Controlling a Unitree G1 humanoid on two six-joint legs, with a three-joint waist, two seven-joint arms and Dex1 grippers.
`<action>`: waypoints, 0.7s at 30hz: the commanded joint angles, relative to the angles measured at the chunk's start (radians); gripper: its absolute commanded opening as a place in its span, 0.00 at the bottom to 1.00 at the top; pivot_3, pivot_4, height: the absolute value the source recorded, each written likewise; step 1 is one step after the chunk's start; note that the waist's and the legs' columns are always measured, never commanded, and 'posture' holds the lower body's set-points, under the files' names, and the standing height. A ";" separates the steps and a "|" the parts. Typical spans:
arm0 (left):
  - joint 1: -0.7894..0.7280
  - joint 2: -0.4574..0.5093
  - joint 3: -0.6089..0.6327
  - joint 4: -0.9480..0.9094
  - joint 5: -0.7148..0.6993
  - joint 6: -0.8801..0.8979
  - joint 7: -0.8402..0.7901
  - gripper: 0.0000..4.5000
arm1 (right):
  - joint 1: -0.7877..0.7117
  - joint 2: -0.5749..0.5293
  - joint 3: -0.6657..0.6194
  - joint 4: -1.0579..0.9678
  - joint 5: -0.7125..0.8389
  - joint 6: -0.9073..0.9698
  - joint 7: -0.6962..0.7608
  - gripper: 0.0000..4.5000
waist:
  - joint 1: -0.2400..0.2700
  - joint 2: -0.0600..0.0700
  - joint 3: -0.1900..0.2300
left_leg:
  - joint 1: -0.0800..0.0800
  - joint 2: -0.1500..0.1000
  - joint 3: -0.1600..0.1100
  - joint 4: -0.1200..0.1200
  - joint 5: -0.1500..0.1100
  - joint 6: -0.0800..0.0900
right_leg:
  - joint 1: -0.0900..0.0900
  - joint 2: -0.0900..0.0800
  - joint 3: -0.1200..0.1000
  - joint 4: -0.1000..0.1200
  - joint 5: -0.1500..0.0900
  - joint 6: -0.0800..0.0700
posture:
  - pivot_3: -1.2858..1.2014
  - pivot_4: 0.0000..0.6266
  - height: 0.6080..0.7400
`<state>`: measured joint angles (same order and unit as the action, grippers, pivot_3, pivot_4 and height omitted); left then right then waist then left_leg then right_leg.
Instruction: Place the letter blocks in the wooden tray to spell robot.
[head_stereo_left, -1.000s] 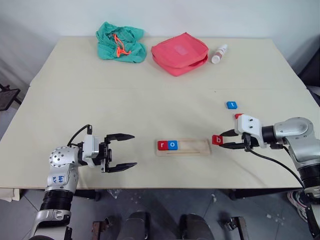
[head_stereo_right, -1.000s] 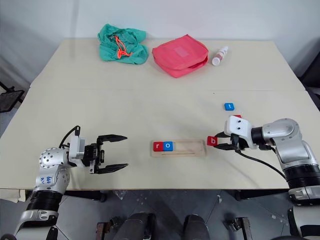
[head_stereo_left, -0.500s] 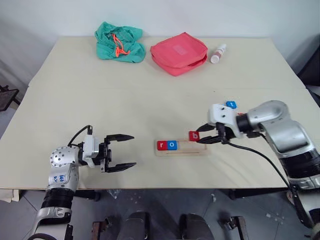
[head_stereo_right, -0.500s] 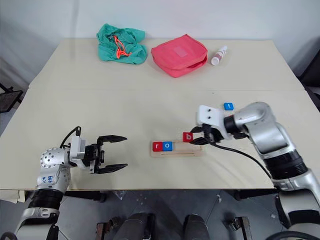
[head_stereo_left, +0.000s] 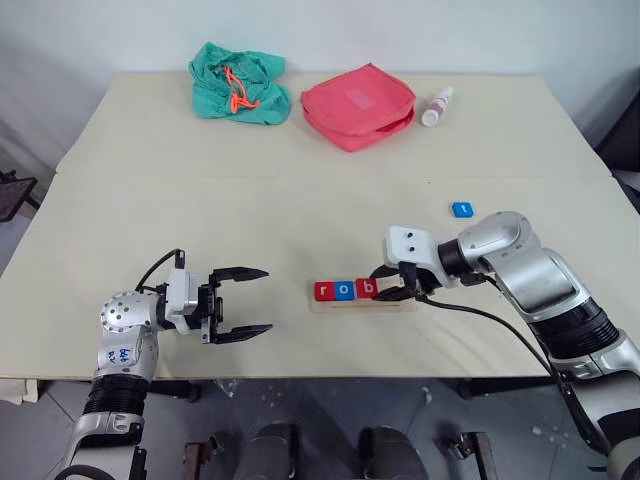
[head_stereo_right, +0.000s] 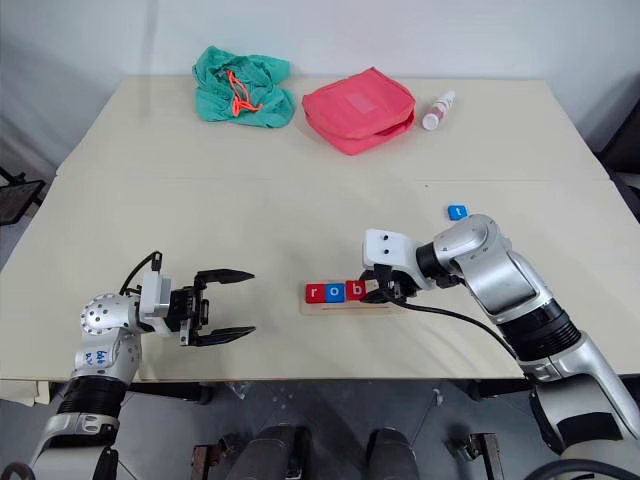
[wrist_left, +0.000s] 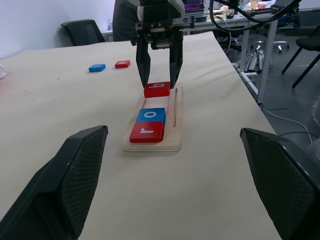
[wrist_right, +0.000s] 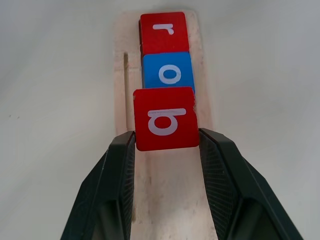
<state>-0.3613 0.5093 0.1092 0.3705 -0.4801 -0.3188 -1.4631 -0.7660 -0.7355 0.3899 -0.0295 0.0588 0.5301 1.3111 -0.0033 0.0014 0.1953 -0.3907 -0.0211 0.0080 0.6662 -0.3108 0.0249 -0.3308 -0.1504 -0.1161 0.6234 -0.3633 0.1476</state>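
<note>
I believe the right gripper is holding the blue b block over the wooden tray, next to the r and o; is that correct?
Not quite: the b block is red, not blue, as the right wrist view shows. The rest holds: the right gripper holds it over the wooden tray, next to the r and o.

r, o blocks on tray, b held over it

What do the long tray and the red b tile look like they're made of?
The long pale wooden tray looks like unfinished light wood: matte, with faint grain and a cut slot. The square red b tile, clamped in the right gripper, has a smooth, even, slightly glossy face with a crisp white letter, so painted wood or plastic; the look doesn't settle which.
</note>
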 joint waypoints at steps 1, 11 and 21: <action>-0.003 0.000 0.007 -0.019 -0.008 -0.011 0.005 1.00 | -0.027 0.009 0.004 0.008 -0.014 -0.015 -0.005 0.33 | 0.001 0.000 0.000 | 0.000 0.000 0.000 0.000 0.000 0.000 | 0.000 0.000 0.000 0.000 0.000 0.000 | 0.52 0.24 1.00; -0.002 -0.001 0.007 -0.020 -0.007 -0.016 0.013 1.00 | -0.024 0.019 0.000 0.004 -0.020 -0.023 0.005 0.78 | 0.000 0.000 0.000 | 0.000 0.000 0.000 0.000 0.000 0.000 | 0.000 0.000 0.000 0.000 0.000 0.000 | 0.52 0.24 1.00; -0.021 -0.013 0.003 0.003 -0.001 -0.024 0.017 1.00 | 0.021 -0.013 -0.087 -0.060 0.043 0.010 -0.003 0.99 | 0.002 0.000 0.000 | 0.000 0.000 0.000 0.000 0.000 0.000 | 0.000 0.000 0.000 0.001 0.000 0.000 | 0.52 0.24 1.00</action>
<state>-0.3727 0.4945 0.1075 0.3726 -0.4781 -0.3288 -1.4499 -0.7580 -0.7182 0.3672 -0.0428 0.0665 0.5322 1.3064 -0.0009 0.0014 0.1953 -0.3907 -0.0212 0.0077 0.6664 -0.3108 0.0249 -0.3311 -0.1505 -0.1161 0.6241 -0.3633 0.1476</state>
